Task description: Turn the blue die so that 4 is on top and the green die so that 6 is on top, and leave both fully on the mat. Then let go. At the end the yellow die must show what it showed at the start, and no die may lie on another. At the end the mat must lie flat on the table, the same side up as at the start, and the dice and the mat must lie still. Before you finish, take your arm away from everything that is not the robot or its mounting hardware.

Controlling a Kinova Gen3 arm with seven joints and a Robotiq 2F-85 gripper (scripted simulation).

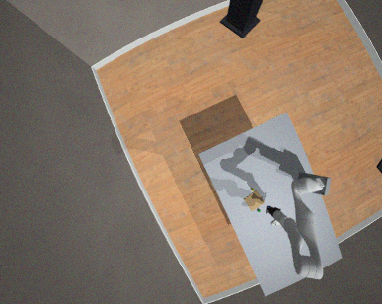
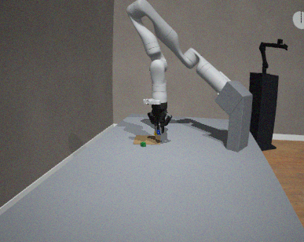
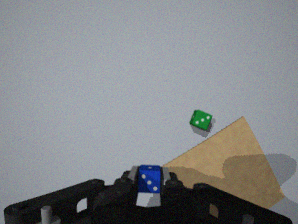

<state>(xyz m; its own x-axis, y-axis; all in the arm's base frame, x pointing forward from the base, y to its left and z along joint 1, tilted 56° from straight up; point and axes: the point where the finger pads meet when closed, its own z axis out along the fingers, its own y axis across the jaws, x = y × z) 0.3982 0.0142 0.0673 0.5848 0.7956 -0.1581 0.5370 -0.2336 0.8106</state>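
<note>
My gripper (image 1: 267, 210) (image 2: 159, 130) (image 3: 149, 176) is shut on the blue die (image 2: 159, 132) (image 3: 149, 179) and holds it above the table, beside the mat. The blue die's face toward the wrist camera shows three white pips; its underside is hidden. The green die (image 1: 259, 210) (image 2: 143, 144) (image 3: 201, 120) lies on the table just off the mat's edge, with three pips on its upper face. The tan mat (image 1: 255, 207) (image 2: 141, 138) (image 3: 250, 145) lies flat. The yellow die (image 1: 253, 190) is at the mat's far edge in the top view; its pips are too small to read.
The grey-blue table (image 1: 250, 252) (image 2: 148, 188) (image 3: 100, 75) carries the arm's grey pedestal (image 2: 238, 122) on its right side in the exterior view. The arm's shadow falls across the table and part of the mat. Dark stands are beyond the table.
</note>
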